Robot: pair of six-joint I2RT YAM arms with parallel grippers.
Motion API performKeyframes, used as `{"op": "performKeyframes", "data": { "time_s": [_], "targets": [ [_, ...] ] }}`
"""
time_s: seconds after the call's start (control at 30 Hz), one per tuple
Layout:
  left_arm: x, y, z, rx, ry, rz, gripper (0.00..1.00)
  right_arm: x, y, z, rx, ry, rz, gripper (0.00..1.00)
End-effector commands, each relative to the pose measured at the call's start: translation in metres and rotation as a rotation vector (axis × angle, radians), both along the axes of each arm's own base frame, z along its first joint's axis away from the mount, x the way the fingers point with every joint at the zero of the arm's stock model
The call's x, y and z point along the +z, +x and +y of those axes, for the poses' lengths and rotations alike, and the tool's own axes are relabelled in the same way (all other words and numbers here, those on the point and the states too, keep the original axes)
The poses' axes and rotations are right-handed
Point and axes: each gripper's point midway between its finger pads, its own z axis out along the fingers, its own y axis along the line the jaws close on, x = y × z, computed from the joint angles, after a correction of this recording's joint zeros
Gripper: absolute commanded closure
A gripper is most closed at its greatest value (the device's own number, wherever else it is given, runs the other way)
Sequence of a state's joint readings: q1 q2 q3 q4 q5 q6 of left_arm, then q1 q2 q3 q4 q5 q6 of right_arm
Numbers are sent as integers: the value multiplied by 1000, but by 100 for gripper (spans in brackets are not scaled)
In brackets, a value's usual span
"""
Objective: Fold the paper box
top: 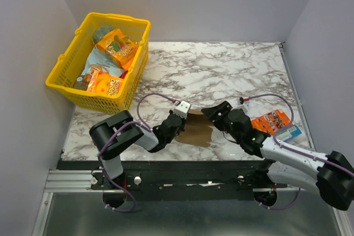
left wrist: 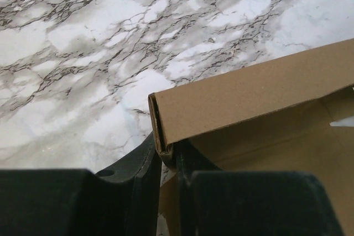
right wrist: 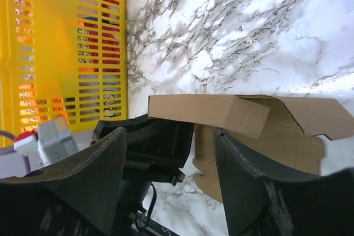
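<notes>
With the left gripper [left wrist: 167,156] pinching only a folded corner of the paper box [left wrist: 249,89] between its narrow fingers, and the right gripper [right wrist: 170,136] spread wide with the folded flap just beyond its fingertips (gripping nothing), the flap could spring open or the corner slip free.

Left arm [top: 119,136]: elbow folded at 8 o'clock in the overhead view, forearm extended toward 2 o'clock. Left hand [top: 180,124]: fingers [left wrist: 138,164] set narrow, pinching the folded edge of the paper box [left wrist: 249,92]. Right arm [top: 293,158]: stretched from 4 o'clock toward 10 o'clock. Right hand [top: 214,113]: fingers [right wrist: 99,158] spread wide, gripping nothing. The two hands face each other, close together.
</notes>
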State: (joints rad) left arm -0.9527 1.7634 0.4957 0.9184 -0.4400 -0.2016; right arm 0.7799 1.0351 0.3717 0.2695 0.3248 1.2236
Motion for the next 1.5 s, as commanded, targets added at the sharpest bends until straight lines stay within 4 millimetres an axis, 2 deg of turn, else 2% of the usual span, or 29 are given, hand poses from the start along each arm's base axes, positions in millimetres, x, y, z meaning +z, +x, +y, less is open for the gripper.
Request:
{"op": "performKeyframes", "data": {
  "time_s": [0.0, 0.03, 0.07, 0.1, 0.27, 0.43, 0.6, 1.0, 1.13, 1.47],
  "targets": [
    [4, 3, 14, 56, 43, -20, 78, -11, -27, -28, 76, -240, 49, 28],
    [2, 2, 15, 57, 44, -15, 78, 1, -27, -31, 79, -266, 31, 29],
    [1, 3, 16, 63, 48, -13, 78, 4, -29, -36, 79, -281, 30, 28],
    [1, 4, 16, 70, 51, -15, 78, -2, -34, -41, 91, -315, 61, 27],
    [0, 3, 17, 76, 59, -19, 78, 8, -26, -40, 123, -334, 95, 33],
    [1, 2, 20, 86, 60, -30, 79, -8, -17, -33, 154, -369, 167, 38],
    [1, 1, 21, 91, 62, -32, 79, -3, -4, -22, 164, -297, 147, 39],
    [2, 0, 20, 90, 62, -38, 79, -10, 10, -3, 191, -222, 152, 42],
    [2, 0, 19, 88, 65, -40, 79, -20, 7, -2, 190, -200, 177, 45],
    [2, -3, 17, 76, 75, -47, 79, -17, 24, 3, 147, -69, 146, 49]
  ]
}}
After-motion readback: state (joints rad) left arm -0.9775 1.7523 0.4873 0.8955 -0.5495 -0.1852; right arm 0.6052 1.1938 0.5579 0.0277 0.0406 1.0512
